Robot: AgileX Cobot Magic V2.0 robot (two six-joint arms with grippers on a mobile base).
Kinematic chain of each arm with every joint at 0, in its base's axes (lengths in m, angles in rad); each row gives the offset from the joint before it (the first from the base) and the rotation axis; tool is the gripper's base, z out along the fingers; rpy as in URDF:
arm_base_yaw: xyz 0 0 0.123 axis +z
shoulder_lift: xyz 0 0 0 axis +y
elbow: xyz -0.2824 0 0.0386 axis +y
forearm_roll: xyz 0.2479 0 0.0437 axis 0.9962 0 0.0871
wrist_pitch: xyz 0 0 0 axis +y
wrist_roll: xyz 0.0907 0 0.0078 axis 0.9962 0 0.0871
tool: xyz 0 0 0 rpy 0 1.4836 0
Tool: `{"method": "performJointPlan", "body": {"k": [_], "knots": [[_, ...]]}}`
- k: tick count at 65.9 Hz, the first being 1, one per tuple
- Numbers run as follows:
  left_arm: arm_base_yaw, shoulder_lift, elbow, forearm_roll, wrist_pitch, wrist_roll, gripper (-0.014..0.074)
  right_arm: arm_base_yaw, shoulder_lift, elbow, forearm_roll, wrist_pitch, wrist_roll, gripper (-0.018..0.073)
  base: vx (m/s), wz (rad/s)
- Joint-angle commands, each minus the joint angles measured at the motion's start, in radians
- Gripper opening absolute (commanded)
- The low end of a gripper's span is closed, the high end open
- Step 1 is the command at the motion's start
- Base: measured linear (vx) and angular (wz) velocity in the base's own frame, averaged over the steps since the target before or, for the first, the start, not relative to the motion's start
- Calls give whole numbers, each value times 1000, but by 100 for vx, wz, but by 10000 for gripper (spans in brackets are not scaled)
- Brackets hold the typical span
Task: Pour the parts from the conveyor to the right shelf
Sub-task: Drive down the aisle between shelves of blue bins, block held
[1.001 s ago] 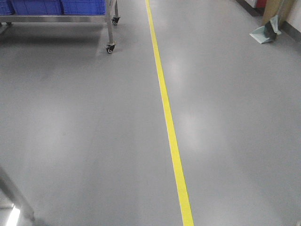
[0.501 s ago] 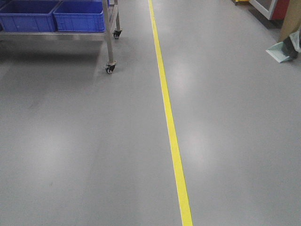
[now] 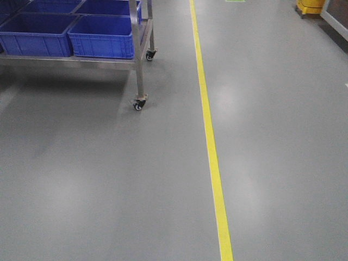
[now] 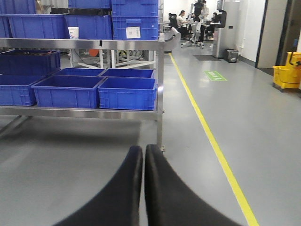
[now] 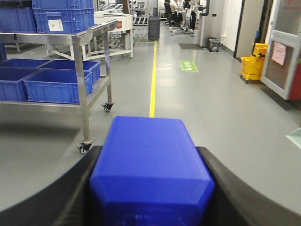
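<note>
Unmoved is the cart (image 3: 140, 60); the part (image 5: 150, 174) is clamped by the forward-pointing right end effector (image 5: 149, 155); the left end effector (image 4: 142, 153) is closed, empty.

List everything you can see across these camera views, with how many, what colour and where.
floor line: one, yellow, running straight ahead.
cart: one, steel, on casters, left of the floor line.
bins: several, blue, on the cart's shelves.
floor sign: one, green, far ahead, right of the floor line.
mop bucket: one, yellow, far right.
block: one, blue, held, foreground of the right wrist view.
left gripper: one, black, shut, empty.
right gripper: one, black, shut on the block.
</note>
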Motion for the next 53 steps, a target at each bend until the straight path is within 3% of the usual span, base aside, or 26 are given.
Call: {"method": "performJointPlan", "body": {"k": [1, 53], "knots": [[-5, -11, -20, -7, -79, -8, -6, -5, 12, -28, -7, -80, -1, -4, 73, 17], [-5, -11, -20, -7, -79, -8, -6, -6, 12, -28, -7, -80, -1, -4, 63, 6]]}}
